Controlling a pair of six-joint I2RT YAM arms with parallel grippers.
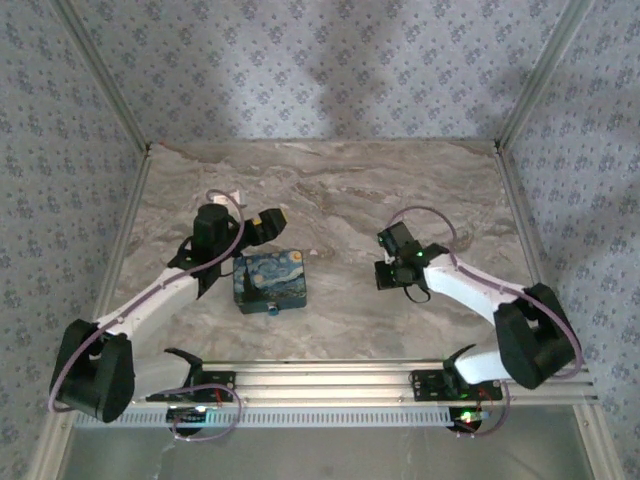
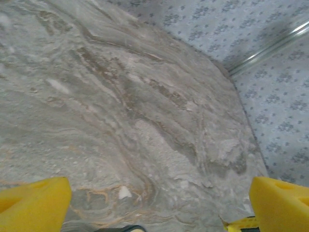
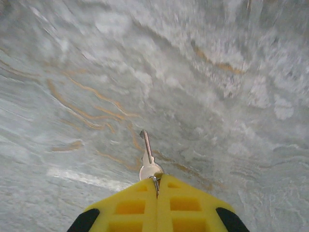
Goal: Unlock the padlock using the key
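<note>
The right gripper (image 3: 157, 181) is hovering over the marbled surface (image 1: 400, 190) right of centre, its yellow jaws clenched together and grasping the key (image 3: 147, 157) by its head. The silvery blade is sticking out past the jaw tips, pointing away from the wrist camera and angling down toward the surface without touching it.

The left gripper (image 2: 159, 193) is sitting on the left side, just beyond the far edge of the painted box (image 1: 270, 278). Its jaws are standing released and spread wide, one yellow tip at each lower corner of the left wrist view, with bare marble between them.

The padlock (image 1: 272, 311) is showing as a small blue spot at the middle of the box's near edge, touching it; it is too small to tell how its shackle is sitting. The box is lying flat on the surface between the two arms, nearer the left one, and well apart from the key.
</note>
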